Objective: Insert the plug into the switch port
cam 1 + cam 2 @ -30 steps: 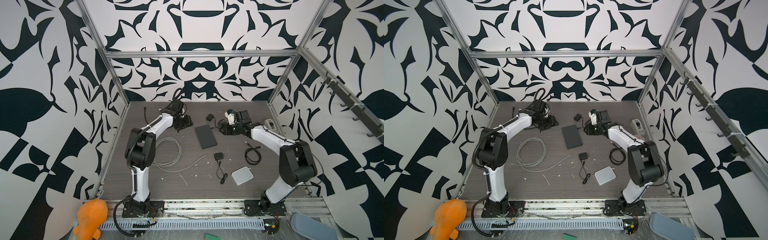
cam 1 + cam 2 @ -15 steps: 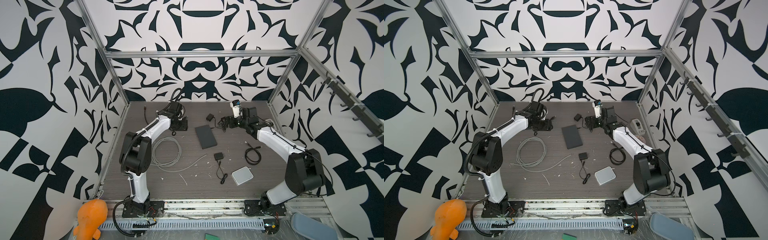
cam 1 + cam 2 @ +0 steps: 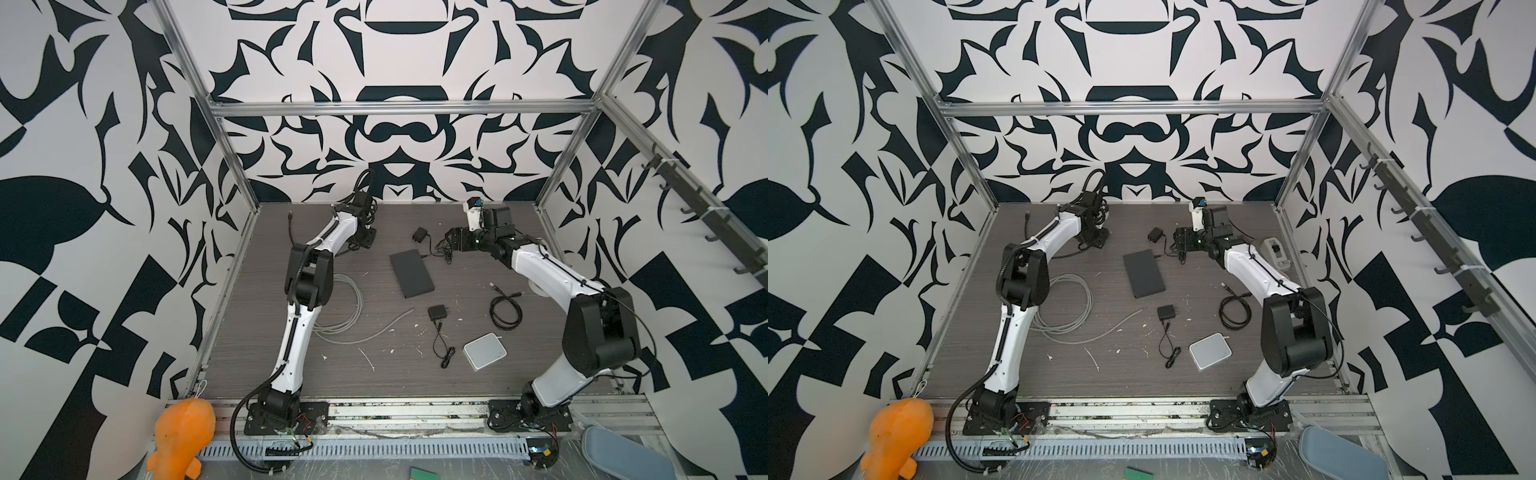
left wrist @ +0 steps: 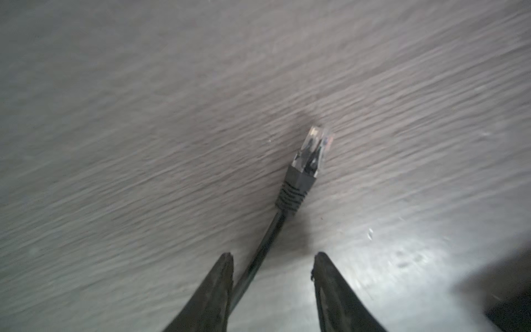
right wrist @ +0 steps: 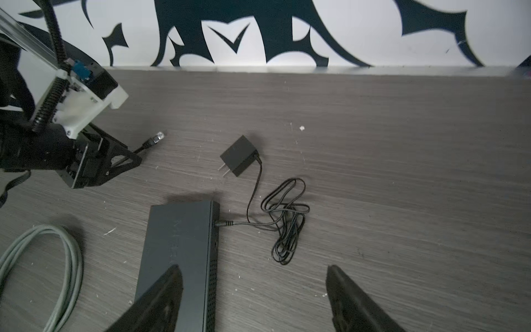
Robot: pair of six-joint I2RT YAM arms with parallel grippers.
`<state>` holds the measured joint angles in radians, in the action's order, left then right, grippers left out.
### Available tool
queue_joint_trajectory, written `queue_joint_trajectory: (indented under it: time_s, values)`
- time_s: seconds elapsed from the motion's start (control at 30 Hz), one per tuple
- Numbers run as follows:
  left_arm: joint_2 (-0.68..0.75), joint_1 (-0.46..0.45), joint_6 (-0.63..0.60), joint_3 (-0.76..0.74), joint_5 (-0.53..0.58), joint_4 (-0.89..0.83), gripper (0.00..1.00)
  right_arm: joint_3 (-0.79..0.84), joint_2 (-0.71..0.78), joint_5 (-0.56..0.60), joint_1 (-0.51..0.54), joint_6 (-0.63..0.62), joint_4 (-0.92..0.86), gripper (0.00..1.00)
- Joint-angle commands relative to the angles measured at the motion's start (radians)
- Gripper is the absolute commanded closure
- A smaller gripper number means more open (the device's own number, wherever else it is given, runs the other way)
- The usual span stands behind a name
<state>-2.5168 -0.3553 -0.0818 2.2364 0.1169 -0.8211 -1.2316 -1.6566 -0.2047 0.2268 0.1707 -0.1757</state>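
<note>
The switch (image 3: 411, 274) (image 3: 1144, 274) (image 5: 178, 238) is a flat black box lying mid-table. A thin black barrel plug (image 5: 224, 223) sits end-on in the switch port (image 5: 215, 223) on the box's edge, and its tangled lead runs to a black adapter (image 5: 238, 155). My right gripper (image 5: 253, 267) (image 3: 451, 241) hovers open and empty behind the plug. My left gripper (image 4: 273, 254) (image 3: 365, 241) is open and low at the back. A black network cable runs between its fingers and touches one finger (image 4: 224, 276). The cable's clear connector (image 4: 313, 152) (image 5: 157, 136) rests on the table.
A grey cable coil (image 3: 345, 307) lies on the left. Nearer the front are a second black adapter (image 3: 437, 311), a white box (image 3: 484, 351) and a black cable loop (image 3: 505, 309). A pale device (image 3: 1273, 251) sits by the right wall.
My right gripper has drawn up and back from the switch's far corner, leaving the plug at the box's edge. My left gripper has stayed at the back while its elbow shifted.
</note>
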Motion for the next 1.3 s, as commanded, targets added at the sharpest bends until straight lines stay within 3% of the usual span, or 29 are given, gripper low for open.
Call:
queue_joint_trajectory:
  time_s: [0.0,0.2,0.33,0.47,0.6,0.7,0.93,1.13,1.27]
  values:
    - [-0.046,0.006,-0.062,0.082,-0.019,-0.162,0.57,-0.059,-0.007,-0.015,0.005,0.029,-0.052,0.19]
    - [0.012,0.007,-0.089,-0.006,-0.087,-0.109,0.9,-0.161,-0.099,-0.101,0.026,0.046,-0.129,0.25]
    - [0.166,0.008,-0.17,-0.123,-0.208,0.002,0.99,-0.218,-0.164,-0.176,0.103,0.074,-0.12,0.26]
    - [0.28,0.008,-0.253,-0.194,-0.366,0.046,1.0,-0.27,-0.226,-0.25,0.169,0.225,-0.02,0.28]
    - [0.308,0.008,-0.313,-0.178,-0.474,-0.054,1.0,-0.263,-0.265,-0.3,0.185,0.407,0.159,0.29]
    - [0.327,0.008,-0.347,-0.186,-0.559,-0.097,1.0,-0.245,-0.276,-0.305,0.184,0.455,0.239,0.32]
    - [0.374,-0.003,-0.371,-0.256,-0.621,-0.101,1.0,-0.112,-0.253,-0.361,0.141,0.65,0.538,0.37]
    - [0.389,-0.008,-0.384,-0.274,-0.682,-0.107,1.0,-0.126,-0.294,-0.426,0.135,0.649,0.548,0.43]
    - [0.392,-0.007,-0.386,-0.286,-0.709,-0.107,1.0,-0.103,-0.336,-0.455,0.135,0.712,0.654,0.45]
